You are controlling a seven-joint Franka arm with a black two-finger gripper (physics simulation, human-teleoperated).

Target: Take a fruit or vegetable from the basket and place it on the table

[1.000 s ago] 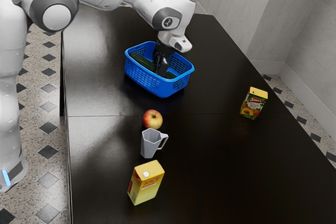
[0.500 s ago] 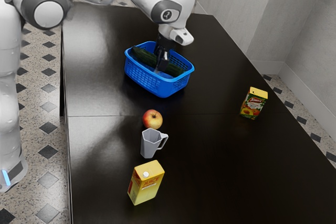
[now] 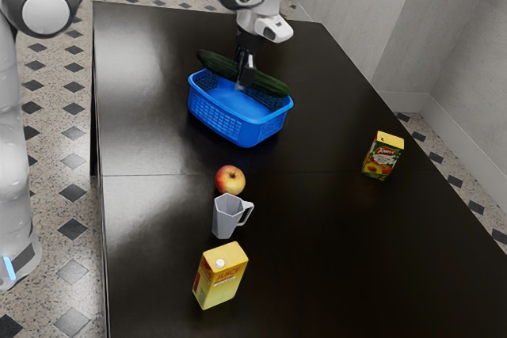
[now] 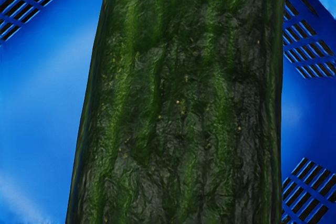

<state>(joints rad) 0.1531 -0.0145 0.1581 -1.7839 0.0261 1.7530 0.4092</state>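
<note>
The end effector [image 3: 245,83] clasped the cucumber [image 3: 271,85];
the blue basket [image 3: 228,120] lay directly below the end effector; an apple [image 3: 230,180] sat well apart from it.

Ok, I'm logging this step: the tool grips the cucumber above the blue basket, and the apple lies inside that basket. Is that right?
Not quite: the apple isn't inside the basket. The exterior view shows it on the table, between the basket and the grey jug. The tool does grip the cucumber above the basket.
</note>
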